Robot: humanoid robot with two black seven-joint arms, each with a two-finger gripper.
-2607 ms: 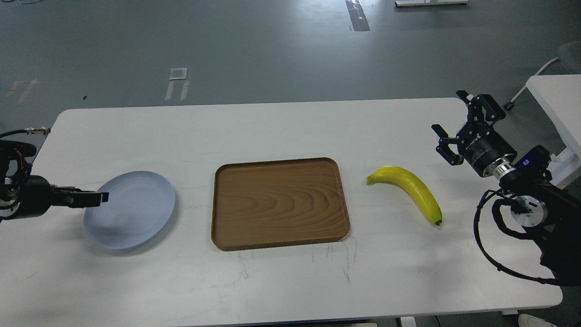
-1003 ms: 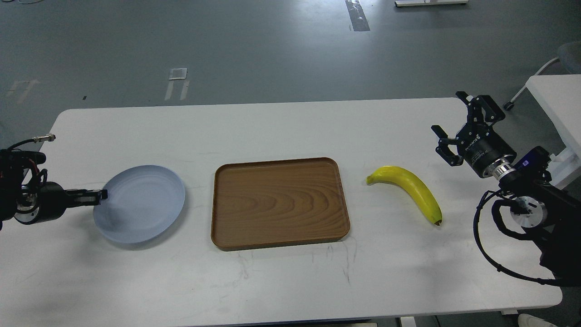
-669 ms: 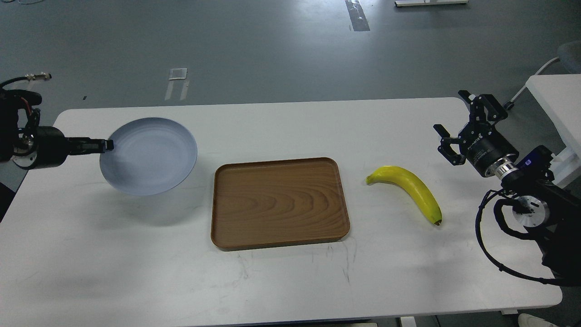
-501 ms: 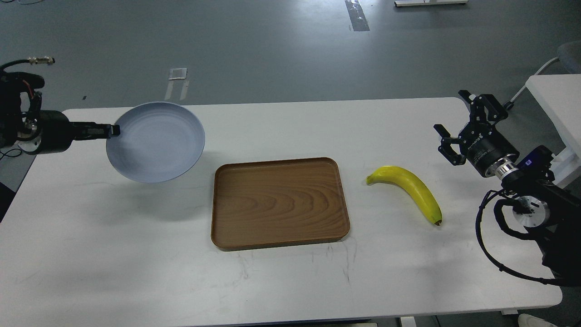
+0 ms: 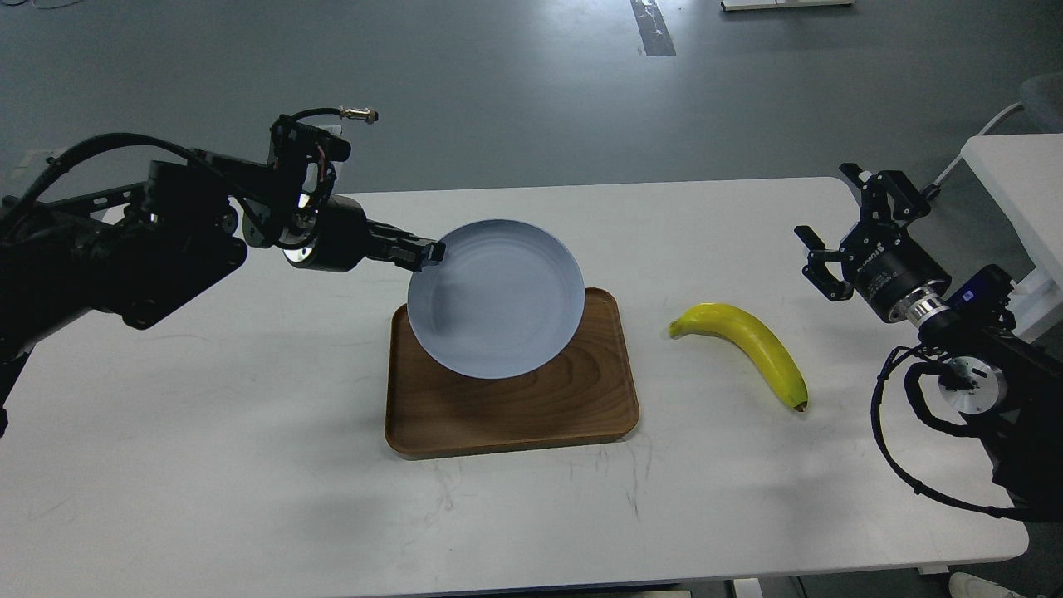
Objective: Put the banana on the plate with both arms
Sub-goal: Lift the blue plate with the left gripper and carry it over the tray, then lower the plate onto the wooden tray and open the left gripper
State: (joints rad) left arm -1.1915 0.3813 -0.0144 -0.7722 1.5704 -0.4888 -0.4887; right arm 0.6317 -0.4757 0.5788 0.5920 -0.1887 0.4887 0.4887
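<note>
My left gripper [image 5: 425, 252] is shut on the left rim of the pale blue-grey plate [image 5: 498, 297] and holds it in the air above the brown wooden tray [image 5: 515, 415]. The plate hides the tray's upper part. The yellow banana [image 5: 751, 349] lies on the white table to the right of the tray, stem end to the left, dark tip to the lower right. My right gripper [image 5: 837, 226] is open and empty, above and to the right of the banana, apart from it.
The white table [image 5: 208, 465] carries the tray in its middle. A second white table [image 5: 1009, 178] stands at the far right edge. Grey floor lies beyond the table's far edge. My right arm's cables [image 5: 913, 415] hang near the table's right edge.
My left arm has lifted the plate off the table at the left and carried it right, over the tray. The banana and my right gripper have stayed in place.
</note>
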